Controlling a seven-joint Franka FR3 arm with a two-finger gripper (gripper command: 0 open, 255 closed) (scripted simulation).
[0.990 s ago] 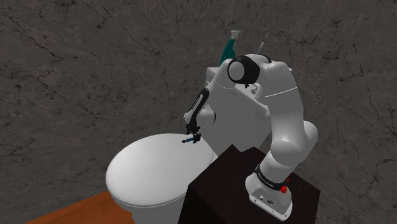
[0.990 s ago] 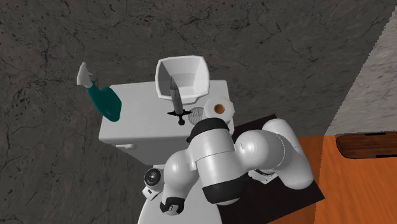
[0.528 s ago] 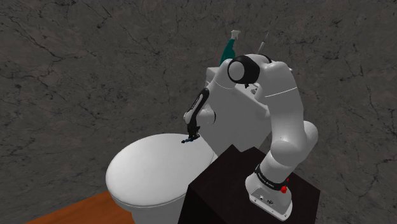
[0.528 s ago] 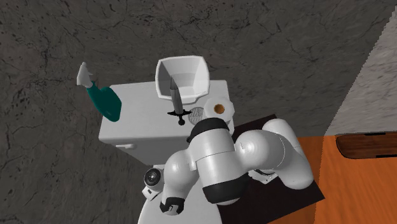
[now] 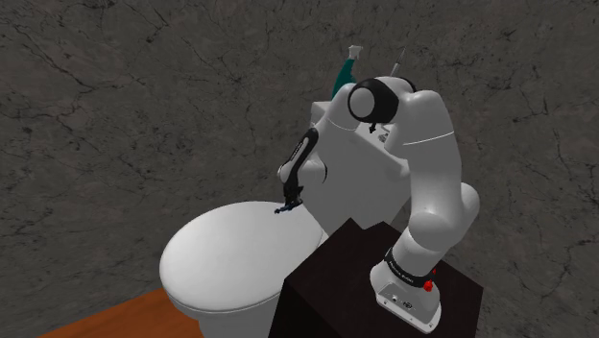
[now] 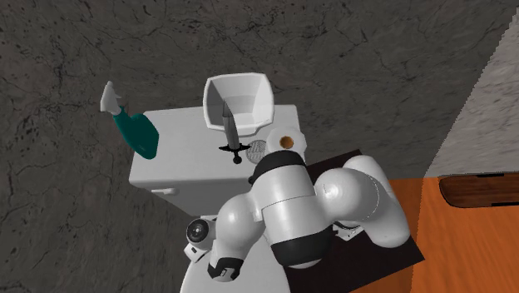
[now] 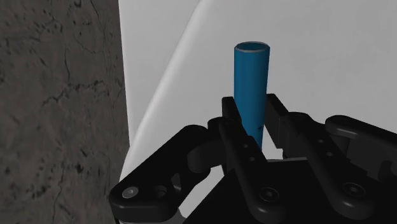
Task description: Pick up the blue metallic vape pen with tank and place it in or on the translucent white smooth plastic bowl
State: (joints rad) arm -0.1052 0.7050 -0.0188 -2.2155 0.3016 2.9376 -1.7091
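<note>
Dark cracked stone surrounds the white toilet lid (image 5: 226, 257), which lies below my gripper (image 7: 253, 113). My two fingers clamp the blue vape pen (image 7: 251, 73) between them, and its tube projects beyond my fingertips. The white bowl (image 6: 241, 94) stands on the tank (image 6: 179, 160), well apart from my gripper.

The closed toilet lid (image 5: 226, 254) lies flat, with open room above it on the side away from the cistern. The pincer (image 5: 287, 205), clasping the blue pen (image 7: 250, 83), hangs at the lid's rear. Just behind it the cistern's front rises like a wall. On the cistern top (image 6: 179, 158) a dagger (image 6: 230, 129) stands blade up just before the bowl (image 6: 262, 104); the bowl's mouth is open from above. A teal bottle (image 6: 137, 133) tilts at the corner well apart. The arm's elbow (image 6: 287, 208) bulks over the near edge.
</note>
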